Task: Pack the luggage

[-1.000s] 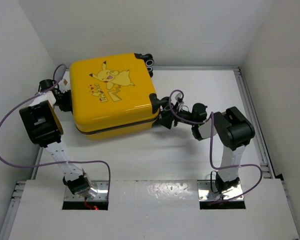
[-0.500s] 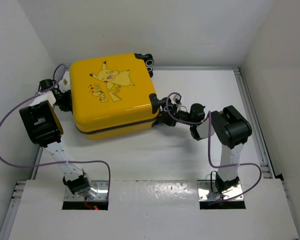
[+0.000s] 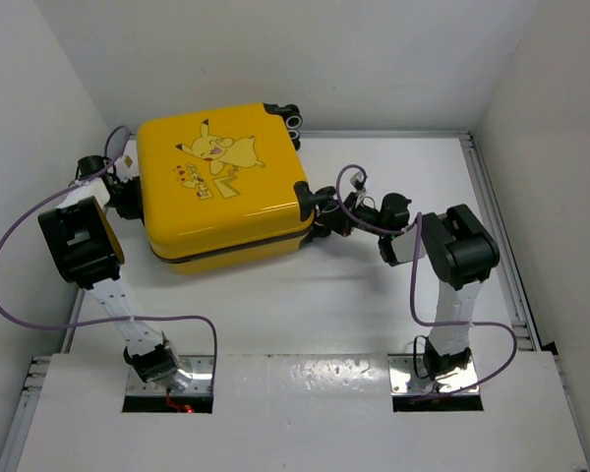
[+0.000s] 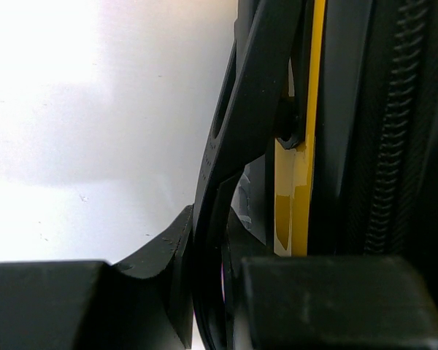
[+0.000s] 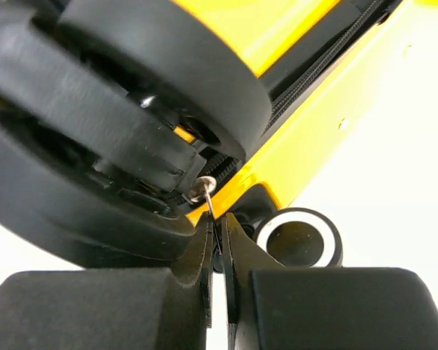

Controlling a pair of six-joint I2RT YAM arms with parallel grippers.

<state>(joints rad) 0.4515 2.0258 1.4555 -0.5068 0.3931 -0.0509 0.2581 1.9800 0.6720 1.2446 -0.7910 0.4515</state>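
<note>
The luggage (image 3: 221,187), a yellow hard-shell suitcase with a Pikachu drawing, lies flat and closed on the white table. At its left side, my left gripper (image 3: 130,195) is shut on a black handle (image 4: 237,138). The yellow shell (image 4: 301,175) and the black zipper (image 4: 394,146) show close beside it in the left wrist view. My right gripper (image 3: 320,214) is at the suitcase's right corner. In the right wrist view this right gripper (image 5: 217,226) is shut on the thin metal zipper pull (image 5: 206,193), just below a black wheel (image 5: 168,65).
A second wheel with a white ring (image 5: 299,240) sits right of my right fingers. Two more wheels (image 3: 293,120) stick out at the suitcase's far corner. White walls enclose the table on three sides, and a metal rail (image 3: 492,216) runs along the right edge.
The right gripper has moved slightly toward the back at the suitcase's corner and its jaws have closed on the zipper pull. The left arm and the suitcase have not moved.
</note>
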